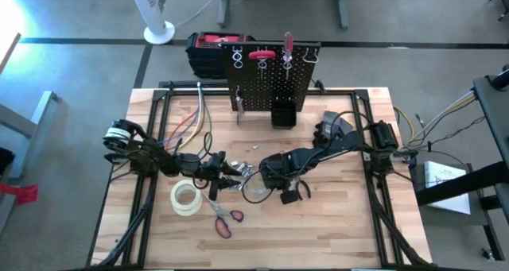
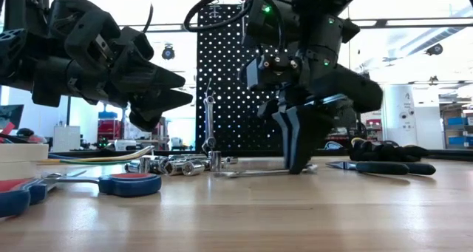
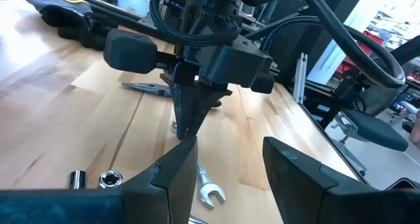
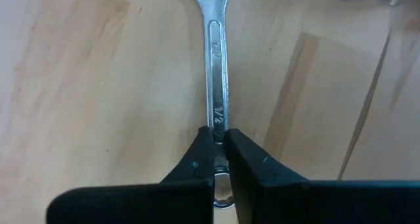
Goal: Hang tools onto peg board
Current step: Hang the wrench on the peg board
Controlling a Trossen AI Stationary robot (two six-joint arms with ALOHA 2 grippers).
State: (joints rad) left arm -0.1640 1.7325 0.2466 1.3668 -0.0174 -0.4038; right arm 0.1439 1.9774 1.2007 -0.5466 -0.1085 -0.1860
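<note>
Right fingers [image 4: 220,159] pinch wrench [image 4: 217,86] shank; low view shows contact.

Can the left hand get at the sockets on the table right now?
Probably yes. The left hand hangs open just above the sockets with nothing between them; the right hand is shut on the wrench off to the side.

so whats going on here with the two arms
The right pincer has closed on a silver wrench that lies flat on the wooden table. The left pincer hovers open just beside it, above the sockets. The peg board at the back already carries a few tools, while the scissors and pliers are on the table, not yet hung.
</note>
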